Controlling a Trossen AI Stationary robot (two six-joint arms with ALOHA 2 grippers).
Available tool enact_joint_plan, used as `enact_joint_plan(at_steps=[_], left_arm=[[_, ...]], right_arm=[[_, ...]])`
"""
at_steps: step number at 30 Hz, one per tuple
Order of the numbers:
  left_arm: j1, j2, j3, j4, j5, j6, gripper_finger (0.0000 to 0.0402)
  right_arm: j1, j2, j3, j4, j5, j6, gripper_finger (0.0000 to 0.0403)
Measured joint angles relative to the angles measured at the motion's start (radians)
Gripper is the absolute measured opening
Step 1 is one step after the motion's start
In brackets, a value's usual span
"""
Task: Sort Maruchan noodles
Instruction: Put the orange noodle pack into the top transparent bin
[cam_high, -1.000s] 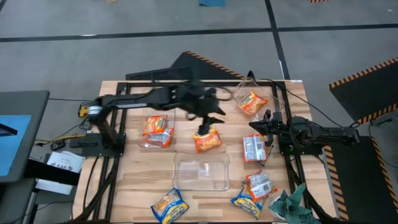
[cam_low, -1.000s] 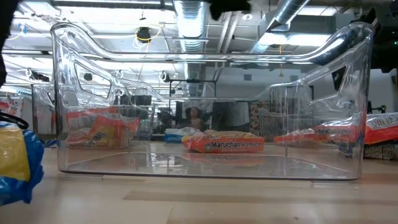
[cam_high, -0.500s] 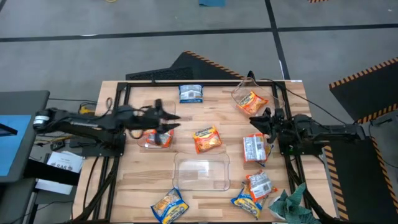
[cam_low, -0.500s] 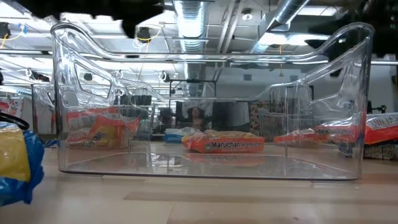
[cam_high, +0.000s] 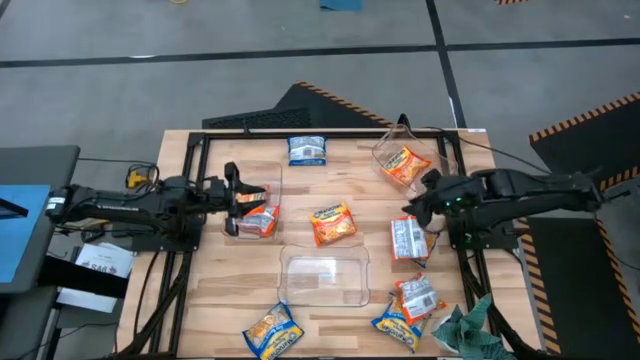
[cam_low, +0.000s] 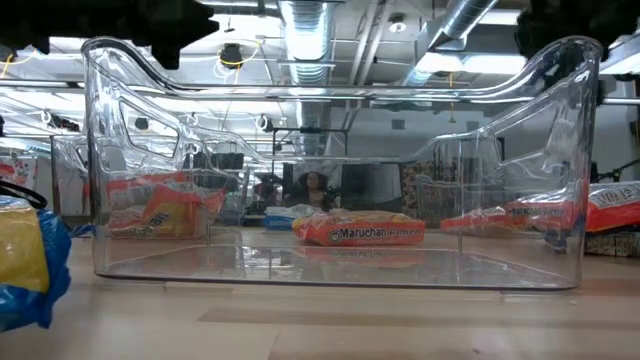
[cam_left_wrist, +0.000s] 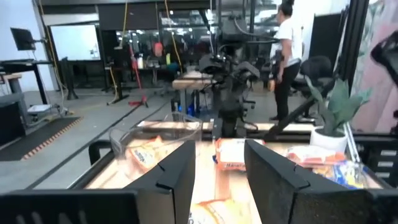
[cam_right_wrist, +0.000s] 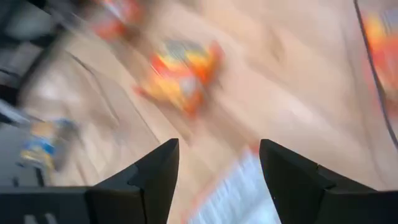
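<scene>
Since a second ago, our left pincer (cam_high: 243, 196) retreated to 9 o'clock, seemingly released; right pincer (cam_high: 415, 205) spreads above the silver packet (cam_high: 408, 240).

On the pale wooden bench (cam_high: 220, 290) lie orange packets (cam_high: 332, 224), blue-and-yellow packets (cam_high: 272, 331), a silver-white packet (cam_high: 407, 239), clear tubs (cam_high: 323, 276) and a teal-green potted plant.

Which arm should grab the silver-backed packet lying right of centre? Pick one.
Right. The right gripper hovers open beside the silver-backed packet, while the left gripper sits across the table over the left tub.
</scene>
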Motion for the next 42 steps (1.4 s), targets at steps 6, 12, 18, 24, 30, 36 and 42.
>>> enact_joint_plan(at_steps=[6,12,18,24,30,36,42], left_arm=[[0.0,0.004,0.0,-0.001,-0.002,-0.003,0.0126],[0.0,0.004,0.001,0.014,-0.003,-0.055,0.0126],[0.0,0.004,0.002,0.005,-0.003,-0.069,0.0126],[0.0,0.005,0.002,-0.041,-0.003,-0.07,0.0126],[0.0,0.005,0.002,-0.043,-0.003,-0.07,0.0126],[0.0,0.005,0.002,-0.043,-0.003,-0.069,0.0126],[0.0,0.005,0.002,-0.042,-0.003,-0.07,0.0126]], right_arm=[[0.073,0.161,0.058,-0.256,-0.095,0.247,0.0249],[0.183,0.289,0.059,-0.355,-0.097,0.397,0.0249],[0.245,0.4,0.059,-0.297,-0.029,0.433,0.0249],[0.254,0.52,0.059,-0.299,-0.002,0.452,0.0249],[0.252,0.613,0.063,-0.29,0.015,0.444,0.0249],[0.256,0.657,0.065,-0.287,0.023,0.421,0.0211],[0.278,0.662,0.061,-0.294,0.058,0.386,0.004]])
